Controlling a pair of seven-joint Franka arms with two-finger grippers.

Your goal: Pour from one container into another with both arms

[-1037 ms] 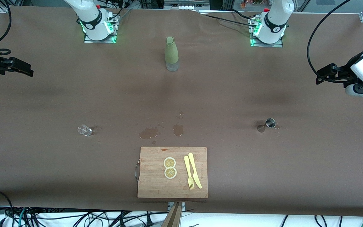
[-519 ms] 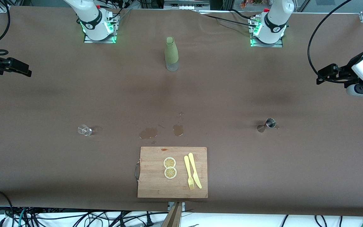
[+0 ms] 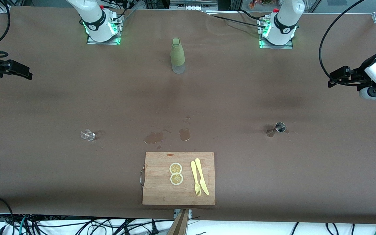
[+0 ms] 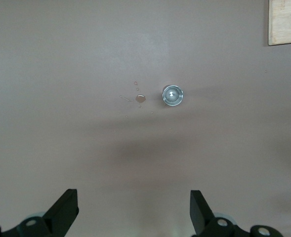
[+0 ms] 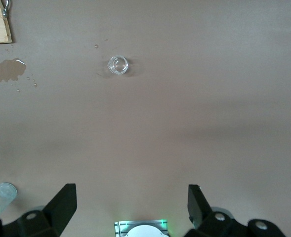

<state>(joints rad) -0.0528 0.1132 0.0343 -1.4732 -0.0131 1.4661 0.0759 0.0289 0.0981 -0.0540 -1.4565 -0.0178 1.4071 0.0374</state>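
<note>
- Left gripper (image 3: 333, 78) is hanging high over the left arm's end of the table, jaws spread wide, grasping nothing; its fingertips (image 4: 68, 205) are framing bare cloth in its wrist view.
- Steel jigger (image 3: 280, 127) is standing upright on the table well below and apart from that gripper, mouth up; seen from above in the left wrist view (image 4: 173, 95), ahead of the open jaws. A few small droplets (image 4: 141, 98) are lying just beside it.
- Right gripper (image 3: 23, 72) is hovering over the right arm's end of the table, likewise released and empty.
- Clear glass cup (image 3: 87, 134) is sitting well apart from it, upright, ahead of its jaws (image 5: 118, 65).
- Judgement: each vessel is lying on its own arm's side so one arm can lift the jigger while the other is steadying or lifting the cup; neither is touched yet.
- Between the two vessels: wet patches (image 3: 153, 137) on the cloth, a cutting board (image 3: 155, 189) with lemon slices (image 3: 176, 173) and yellow cutlery (image 3: 199, 180); the green bottle (image 3: 177, 55) is standing between the bases.
</note>
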